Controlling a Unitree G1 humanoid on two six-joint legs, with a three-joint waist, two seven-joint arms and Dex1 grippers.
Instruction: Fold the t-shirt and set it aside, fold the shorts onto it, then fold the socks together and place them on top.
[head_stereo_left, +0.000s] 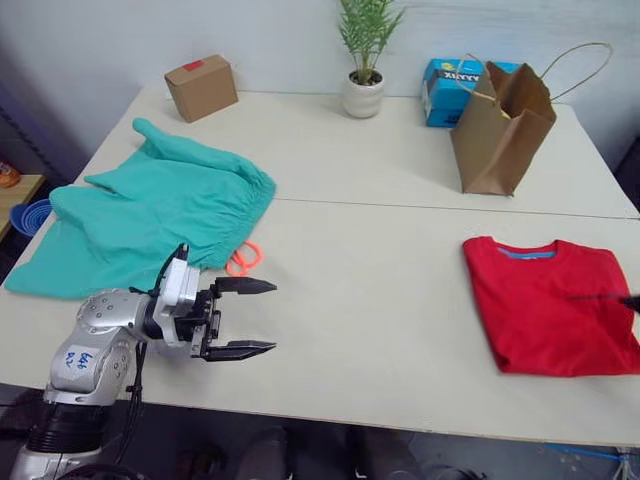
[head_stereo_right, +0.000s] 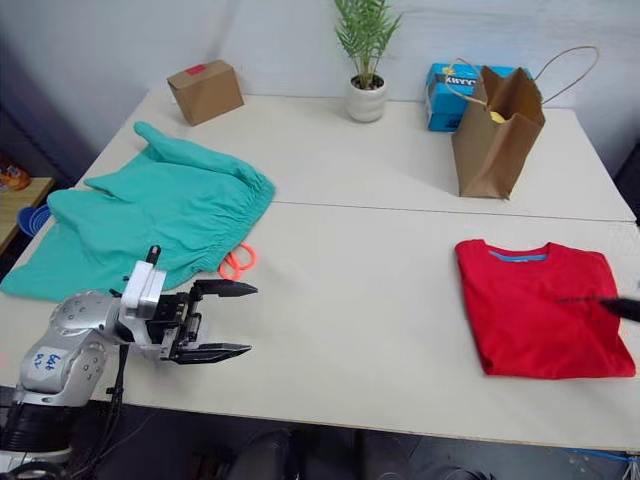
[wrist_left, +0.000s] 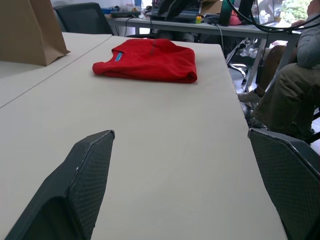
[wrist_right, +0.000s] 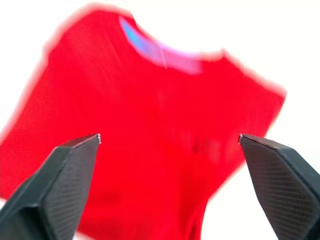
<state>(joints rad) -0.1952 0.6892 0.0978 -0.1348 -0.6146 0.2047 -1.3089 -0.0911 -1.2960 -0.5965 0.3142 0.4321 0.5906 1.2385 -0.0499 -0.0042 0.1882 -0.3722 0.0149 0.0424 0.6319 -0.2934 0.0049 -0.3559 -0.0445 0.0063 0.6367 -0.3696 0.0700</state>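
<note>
The red t-shirt (head_stereo_left: 550, 305) lies folded into a rectangle at the table's right side, blue neck label up. The teal-green shorts (head_stereo_left: 150, 215) are spread flat at the left, with the orange scissors (head_stereo_left: 243, 260) poking out at the waistband. My left gripper (head_stereo_left: 270, 317) hovers open and empty near the front edge, just right of the shorts, pointing across the table toward the t-shirt (wrist_left: 147, 60). My right gripper (wrist_right: 169, 137) is open and empty above the t-shirt (wrist_right: 150, 130); one black fingertip (head_stereo_left: 630, 301) shows over its right edge. The socks are out of view.
Along the back of the table stand a cardboard box (head_stereo_left: 201, 87), a potted plant (head_stereo_left: 364, 60), a blue box (head_stereo_left: 445, 90) and a brown paper bag (head_stereo_left: 500, 125). A blue bowl (head_stereo_left: 30, 215) sits off the left edge. A seated person (wrist_left: 290, 85) is beyond the table's right end.
</note>
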